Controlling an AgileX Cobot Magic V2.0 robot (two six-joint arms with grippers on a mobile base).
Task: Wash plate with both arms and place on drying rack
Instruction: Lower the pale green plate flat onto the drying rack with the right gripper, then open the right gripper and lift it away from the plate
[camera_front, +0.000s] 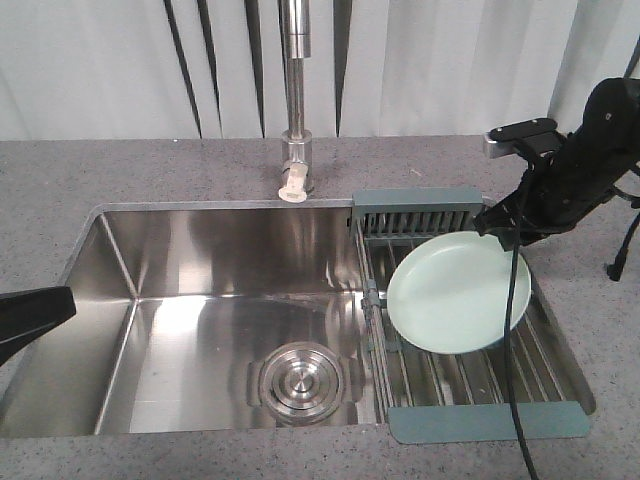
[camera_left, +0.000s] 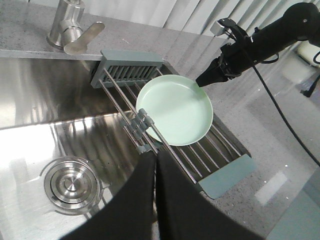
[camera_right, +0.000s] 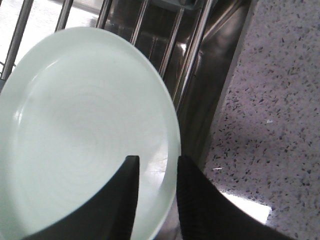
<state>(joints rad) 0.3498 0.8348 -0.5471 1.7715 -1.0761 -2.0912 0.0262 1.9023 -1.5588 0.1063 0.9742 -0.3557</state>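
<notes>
The pale mint-green plate (camera_front: 450, 295) (camera_left: 175, 110) (camera_right: 85, 125) sits tilted over the rods of the drying rack (camera_front: 485, 420) (camera_left: 227, 175) (camera_right: 192, 55), and its left edge dips behind a rod. My right gripper (camera_front: 495, 222) (camera_left: 201, 80) (camera_right: 156, 162) is at the plate's far right rim. One finger lies over the inner face and the other outside the rim, shut on it. My left gripper (camera_front: 68, 300) (camera_left: 155, 156) hovers above the sink's left side with its fingers pressed together and empty.
The steel sink basin (camera_front: 200, 270) with its round drain (camera_front: 297, 380) lies left of the rack. A faucet (camera_front: 295, 100) stands behind it. A black cable (camera_front: 515, 340) hangs from the right arm across the rack. Speckled grey countertop (camera_front: 600, 330) surrounds everything.
</notes>
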